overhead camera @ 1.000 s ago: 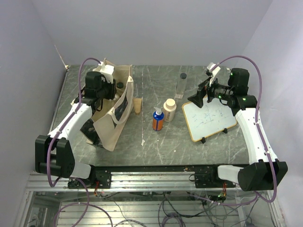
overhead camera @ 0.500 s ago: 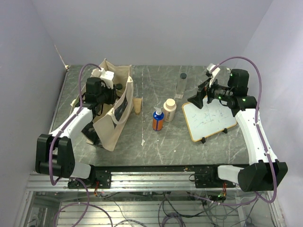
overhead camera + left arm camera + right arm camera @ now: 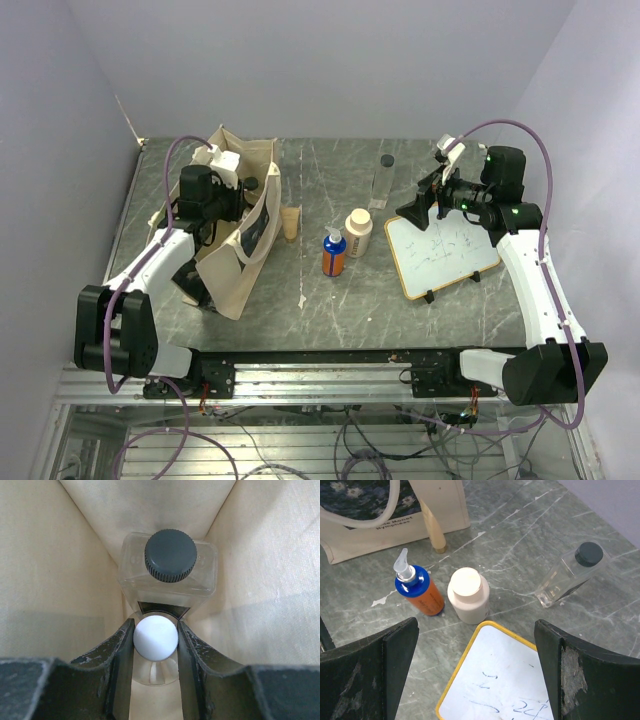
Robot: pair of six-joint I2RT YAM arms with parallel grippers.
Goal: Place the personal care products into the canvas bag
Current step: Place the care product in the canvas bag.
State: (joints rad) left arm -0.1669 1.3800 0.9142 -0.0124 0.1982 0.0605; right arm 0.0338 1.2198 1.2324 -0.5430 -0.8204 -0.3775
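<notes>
In the right wrist view, at the upper left of the frame, the canvas bag (image 3: 380,515) bears small dark print under its picture; "Monet" and "Nymphéas" can be made out. At the bottom centre, the whiteboard (image 3: 505,680) carries handwritten scrawls that look like "2" and "24". Print on the blue-and-orange bottle (image 3: 420,592) is too small to read
</notes>
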